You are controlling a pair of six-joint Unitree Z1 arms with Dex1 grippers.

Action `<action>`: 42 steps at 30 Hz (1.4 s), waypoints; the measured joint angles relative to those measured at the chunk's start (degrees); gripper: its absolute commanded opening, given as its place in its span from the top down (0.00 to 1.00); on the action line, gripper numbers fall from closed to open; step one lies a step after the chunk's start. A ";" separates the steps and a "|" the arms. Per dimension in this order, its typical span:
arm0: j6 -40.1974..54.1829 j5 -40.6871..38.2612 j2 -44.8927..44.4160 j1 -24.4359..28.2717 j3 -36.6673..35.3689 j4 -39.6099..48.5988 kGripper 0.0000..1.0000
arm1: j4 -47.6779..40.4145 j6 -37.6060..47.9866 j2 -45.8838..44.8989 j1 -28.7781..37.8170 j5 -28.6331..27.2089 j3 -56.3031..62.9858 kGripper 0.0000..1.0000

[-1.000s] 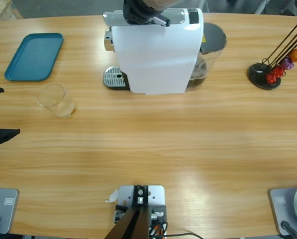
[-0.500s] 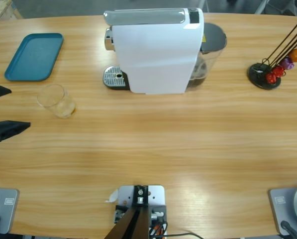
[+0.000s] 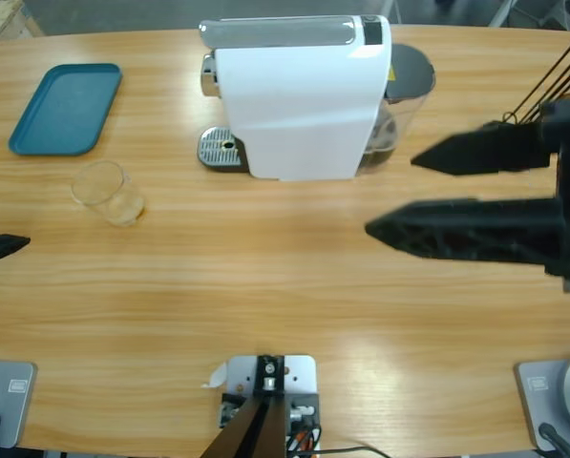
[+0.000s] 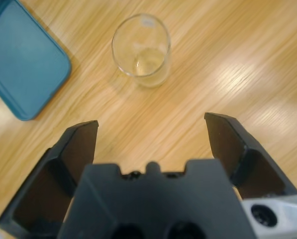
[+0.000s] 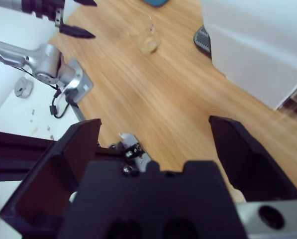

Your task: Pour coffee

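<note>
A clear empty glass [image 3: 108,191] stands upright on the table in front of the teal tray; the left wrist view shows the glass [image 4: 142,50] ahead of my jaws. No coffee shows in any view. My left gripper [image 3: 3,214] sits at the table's left edge, open, a short way from the glass; between its jaws [image 4: 150,122] there is only bare wood. My right gripper [image 3: 390,195] reaches in from the right, open and holding nothing, right of the white coffee machine [image 3: 299,95]. The right wrist view [image 5: 155,121] looks across the table at the glass [image 5: 146,37].
A teal tray [image 3: 65,107] lies at the back left. The machine's metal drip grate [image 3: 220,150] faces left, and its water tank [image 3: 406,91] is on the right. Black rods of a capsule stand [image 3: 552,81] rise behind the right gripper.
The right gripper has swung in from the right over the table, covering the capsule stand. The left gripper has drawn back toward the left edge. A dark arm part above the machine is gone.
</note>
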 measured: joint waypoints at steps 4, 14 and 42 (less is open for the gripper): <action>2.46 -0.09 0.00 1.09 6.81 -9.46 0.01 | -2.76 0.00 -0.05 0.00 0.00 3.23 0.00; -0.15 -6.32 2.63 5.61 11.02 -18.38 0.01 | -11.92 0.02 0.83 0.00 0.31 8.84 0.00; 0.12 -9.34 23.58 8.83 12.58 -35.52 1.00 | -18.20 0.08 6.69 0.00 2.10 11.27 0.00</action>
